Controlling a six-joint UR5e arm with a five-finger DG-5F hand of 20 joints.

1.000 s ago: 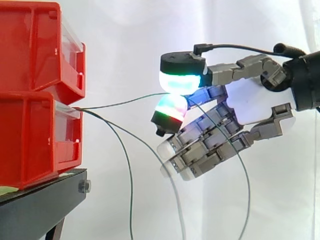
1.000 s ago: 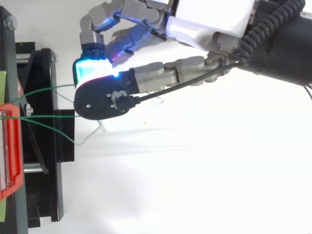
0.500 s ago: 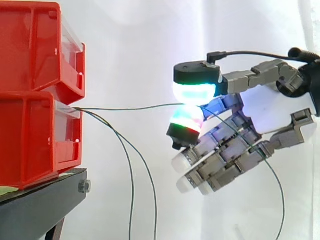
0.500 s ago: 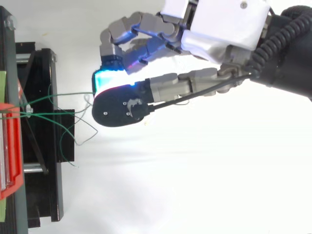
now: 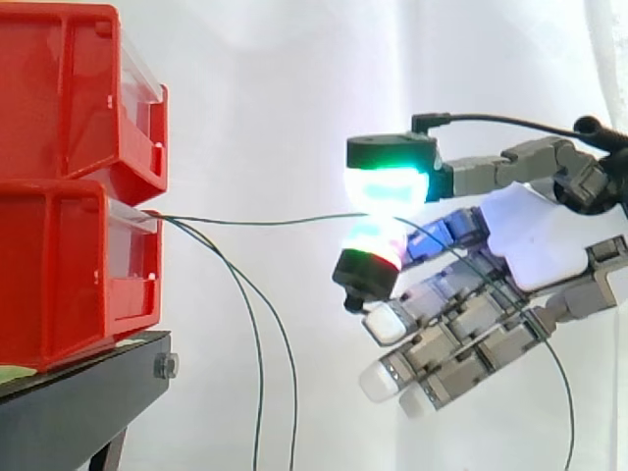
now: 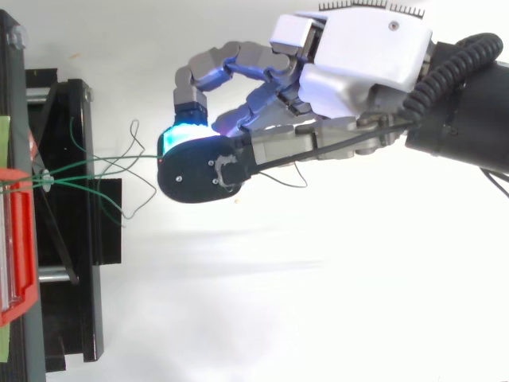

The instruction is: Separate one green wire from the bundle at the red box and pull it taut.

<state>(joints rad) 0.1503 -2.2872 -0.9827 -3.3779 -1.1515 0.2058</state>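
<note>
The wire [image 5: 260, 222] runs almost level across the middle of the side view. It goes from the front top edge of the box [image 5: 59, 275] at the left to the hand [image 5: 535, 240] at the right. It shows a very slight sag along its length. Past the grip, its free tail drops in front of the fingers toward the lower right corner.

The hand pinches the wire between two glowing fingertips [image 5: 391, 184], the green one above and the red-and-green one below. The other fingers are curled under the palm and hold nothing.

The bundle [image 6: 48, 180] leaves the box at the same point as the wire. In the side view two other wires curve down from there to the bottom edge, well apart from the held one.

Progress, as judged:
- Separation: done. One wire stands clear of the rest.
- Tension: nearly done. A small further pull toward the right edge would remove the sag.
- Risk: the wire is thin, so it may slip between the pads.

The box sits on the stand [image 5: 78, 402] at the lower left, with an upper bin [image 5: 69, 98] stacked on it. Each has a clear front panel. Their contents cannot be made out, apart from the wires coming out between them.
</note>
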